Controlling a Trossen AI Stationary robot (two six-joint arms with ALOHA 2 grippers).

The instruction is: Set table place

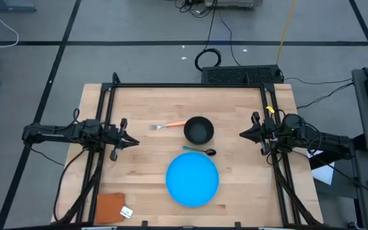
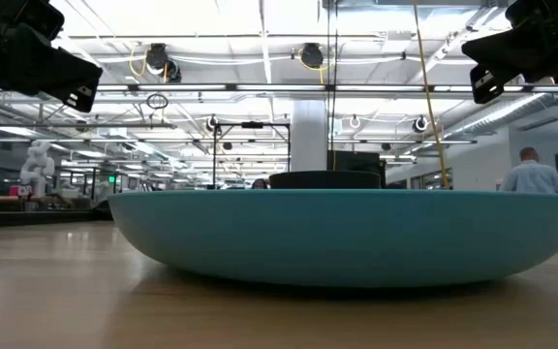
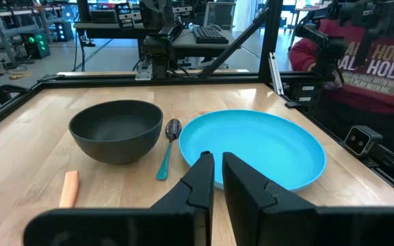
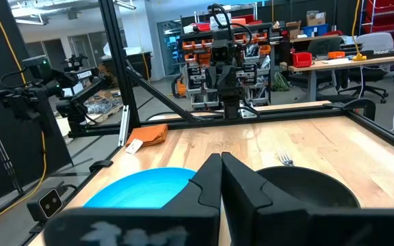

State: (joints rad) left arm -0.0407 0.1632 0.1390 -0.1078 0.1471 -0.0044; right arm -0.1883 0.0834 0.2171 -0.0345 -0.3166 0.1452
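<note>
Left hand (image 1: 133, 141) fingers together, empty, at tabletop (image 1: 145, 182) left edge; right hand (image 1: 243, 134) same at right edge. Plate (image 1: 192, 179) nearest the front, centre. Spoon (image 1: 199, 151) just behind it. Bowl (image 1: 199, 130) behind spoon, fork (image 1: 168, 125) left of the bowl.

The plate (image 1: 192, 181) is bright blue and the bowl (image 1: 199, 130) black, on a light-wood desk (image 1: 145, 160) with a black frame. The fork (image 1: 168, 125) has an orange handle, the spoon (image 1: 199, 151) a teal one.
</note>
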